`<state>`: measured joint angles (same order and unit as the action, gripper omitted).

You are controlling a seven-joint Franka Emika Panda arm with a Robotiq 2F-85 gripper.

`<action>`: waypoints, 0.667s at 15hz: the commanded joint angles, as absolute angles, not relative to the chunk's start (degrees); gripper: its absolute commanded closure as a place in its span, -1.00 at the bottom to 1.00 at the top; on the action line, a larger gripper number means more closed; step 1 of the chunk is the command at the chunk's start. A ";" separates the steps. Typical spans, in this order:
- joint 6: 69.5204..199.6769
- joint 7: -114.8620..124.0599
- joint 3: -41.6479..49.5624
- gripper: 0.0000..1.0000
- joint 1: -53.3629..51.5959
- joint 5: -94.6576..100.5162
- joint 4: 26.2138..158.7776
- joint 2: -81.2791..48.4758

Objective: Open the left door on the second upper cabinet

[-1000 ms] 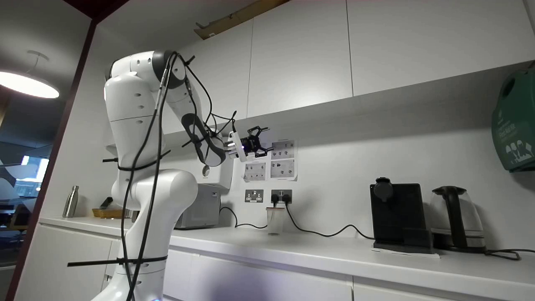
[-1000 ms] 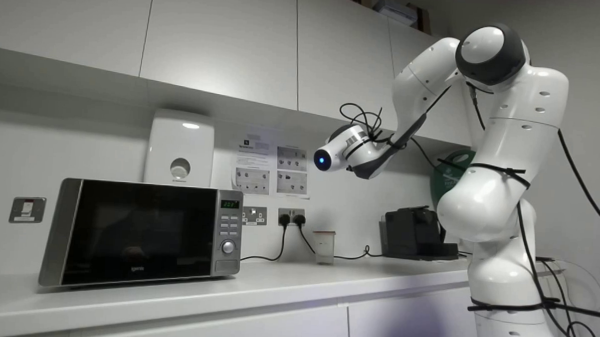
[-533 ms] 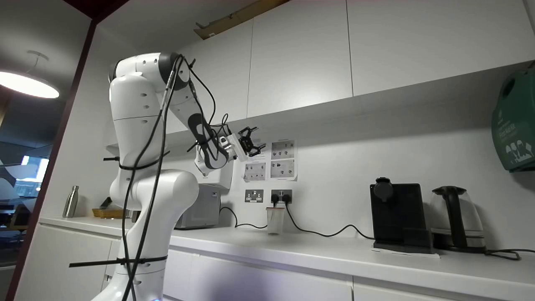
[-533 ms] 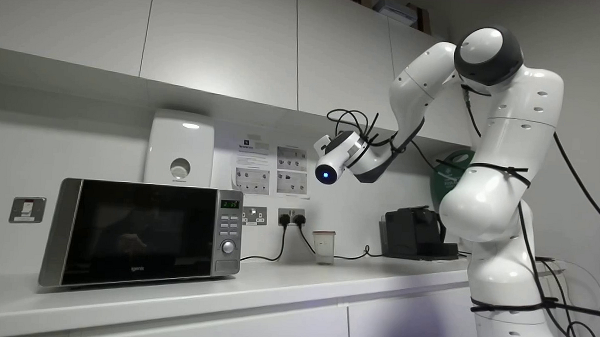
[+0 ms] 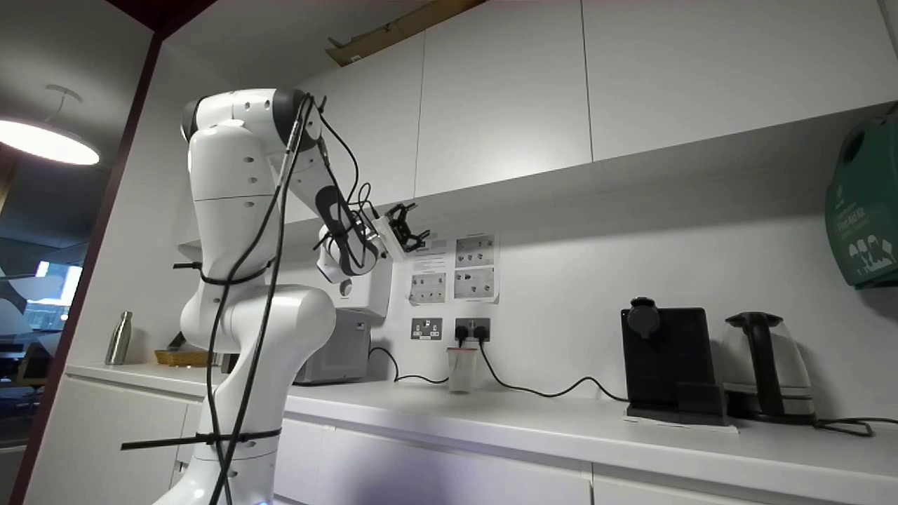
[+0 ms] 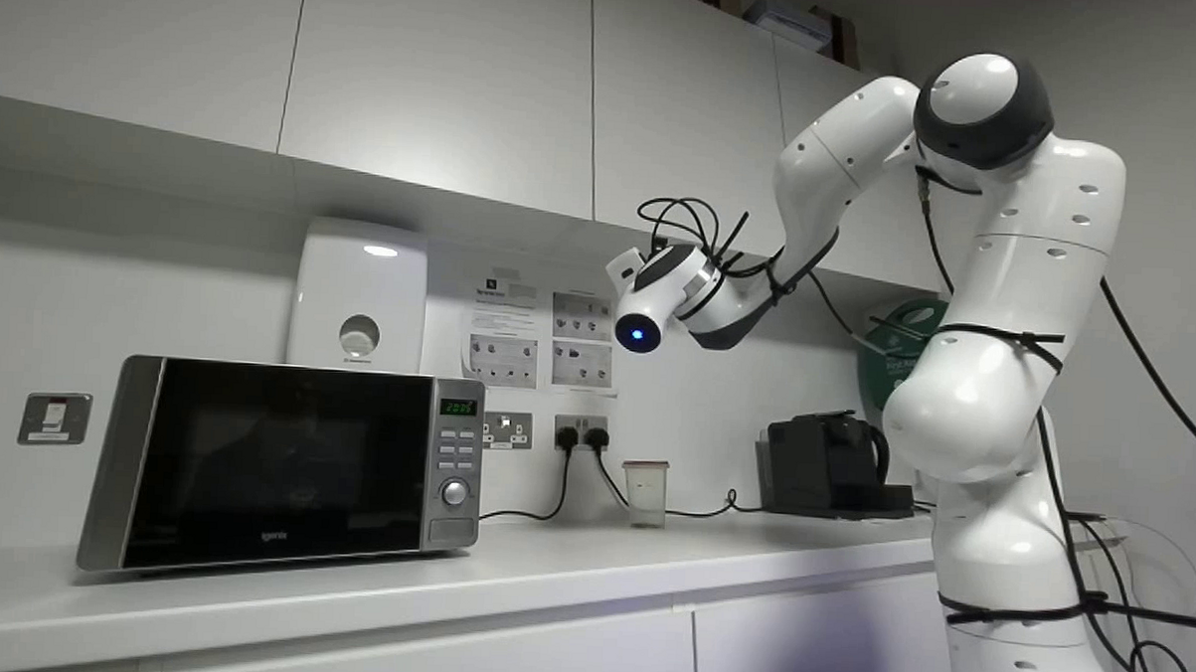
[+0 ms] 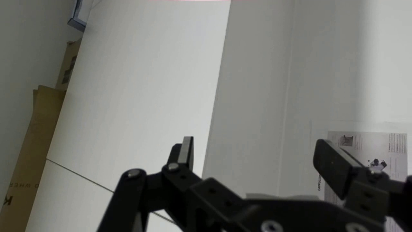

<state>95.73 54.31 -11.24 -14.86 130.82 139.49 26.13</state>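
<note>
While a white, jointed robot arm stands before a row of plain white wall cupboards, the left door of the second upper cabinet, a tall, flat white panel, is closed, level with the panels on either side of it. In an exterior view it is at top centre. The black mechanical gripper hangs below the door's lower left corner there, aimed up and to the right, apart from the door. Its jaws are spread wide. In the wrist view the jaw on the left overlaps the door near its bottom edge, and the jaw on the right overlaps printed white paper sheets on the pale wall. A flat piece of brown cardboard lies on top of the cupboards.

Below runs a long white tabletop. A silver microwave with a black glass front stands on it, below a white wall-mounted dispenser with a round window. Between the microwave and a boxy black coffee machine is a small clear container with a reddish lid. Just beside the coffee machine stands a clear kettle with a black handle, and a green first-aid case hangs at far right.
</note>
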 commanded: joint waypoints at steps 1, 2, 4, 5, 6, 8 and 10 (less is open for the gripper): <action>95.32 54.08 -10.42 -1.00 -15.74 130.93 139.55 25.95; 95.32 54.09 -10.31 -1.00 -15.71 130.92 139.57 25.96; 95.47 53.83 -10.07 -1.00 -15.28 132.02 139.43 26.13; 95.36 53.40 -10.12 -1.00 -14.88 133.62 138.68 25.81; 95.55 53.02 -10.11 -1.00 -14.61 135.57 138.07 25.56; 96.07 52.51 -9.97 -1.00 -14.25 139.89 136.45 24.72; 96.54 51.86 -9.80 -1.00 -14.12 143.66 135.02 23.90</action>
